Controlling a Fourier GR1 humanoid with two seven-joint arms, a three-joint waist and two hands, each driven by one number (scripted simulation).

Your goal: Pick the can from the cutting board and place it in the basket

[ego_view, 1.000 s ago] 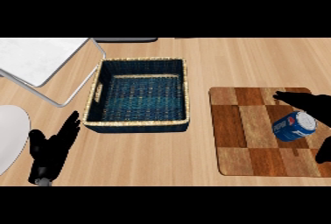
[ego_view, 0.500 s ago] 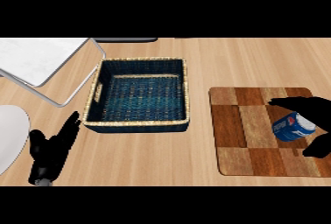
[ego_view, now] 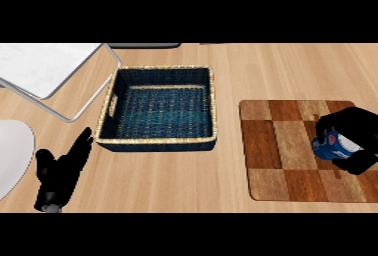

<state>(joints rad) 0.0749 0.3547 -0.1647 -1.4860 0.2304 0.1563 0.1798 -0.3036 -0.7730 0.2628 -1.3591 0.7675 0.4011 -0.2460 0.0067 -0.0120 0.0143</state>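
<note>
Right hand (ego_view: 356, 131) sits at the right side of the board (ego_view: 284, 150), its black fingers and thumb curled round the can (ego_view: 332, 145) — the can shows only in part, blue with a white and red label, between a dark mass above and another below it. Can and hand are both over the board's right half, on the checked squares of light and dark brown wood; whether the can is touching the board or lifted off it cannot be told from this steep view.

Left of the board, apart from it by a strip of bare bench (ego_view: 221, 185), stands the basket (ego_view: 159, 141): a rectangle of dark blue weave with a pale straw rim and a handle slot in its left wall. Nothing lies inside it but its own woven floor.

Further left of the board again, beyond the basket's lower left corner, the left hand (ego_view: 65, 167) rests near the view's lower edge, fingers straight and pointing up toward the basket, holding nothing — its fingertips come near the basket's corner but stay apart from it.

Beyond that hand, at the far left edge, part of a white plate (ego_view: 11, 150) shows. Above it, left of the basket's top, lies a white tray (ego_view: 40, 67) with a grey wire frame, tilted on the bench.
</note>
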